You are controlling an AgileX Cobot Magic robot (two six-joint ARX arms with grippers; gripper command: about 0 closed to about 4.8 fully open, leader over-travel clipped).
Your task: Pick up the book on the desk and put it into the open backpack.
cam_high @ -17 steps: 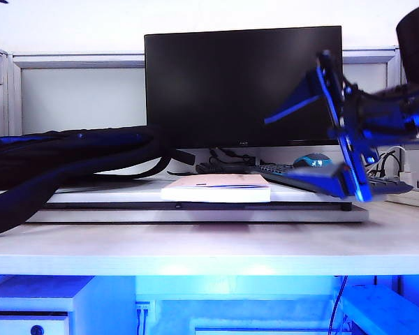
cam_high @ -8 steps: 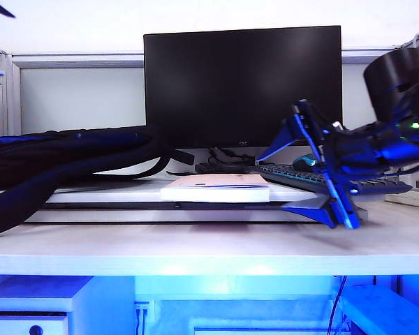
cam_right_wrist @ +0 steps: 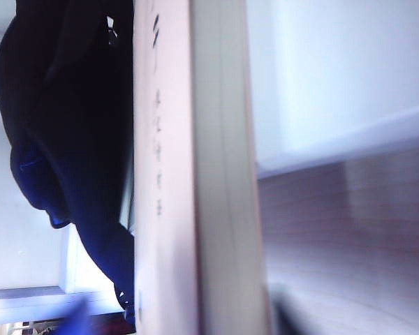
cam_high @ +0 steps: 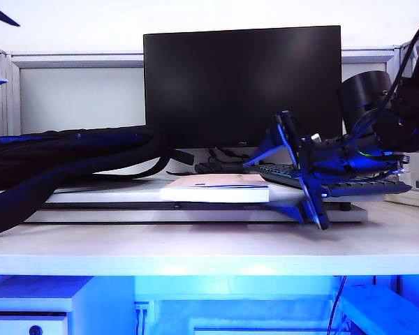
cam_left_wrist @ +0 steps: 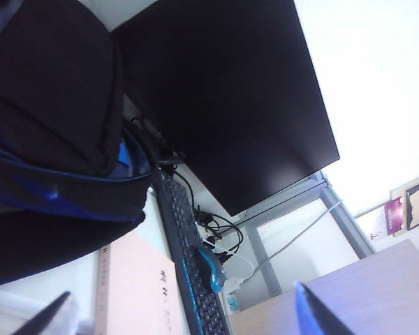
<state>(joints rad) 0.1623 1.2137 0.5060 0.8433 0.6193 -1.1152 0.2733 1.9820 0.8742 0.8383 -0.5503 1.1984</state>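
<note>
A dark, switched-off monitor (cam_high: 242,86) stood at the centre of an office workstation, backed by a pale partition panel (cam_high: 80,99) in a grey frame beneath a plain white wall (cam_high: 195,15). A black keyboard (cam_high: 349,183) and a blue mouse (cam_left_wrist: 209,269) lay beside the screen's stand, with black cables (cam_high: 220,165) bunched behind it. A white raised board (cam_high: 195,213) sat on the tabletop. Blue light washed the space below, where a white drawer unit (cam_high: 35,310) stood at the left. Even, bright light filled the room.
</note>
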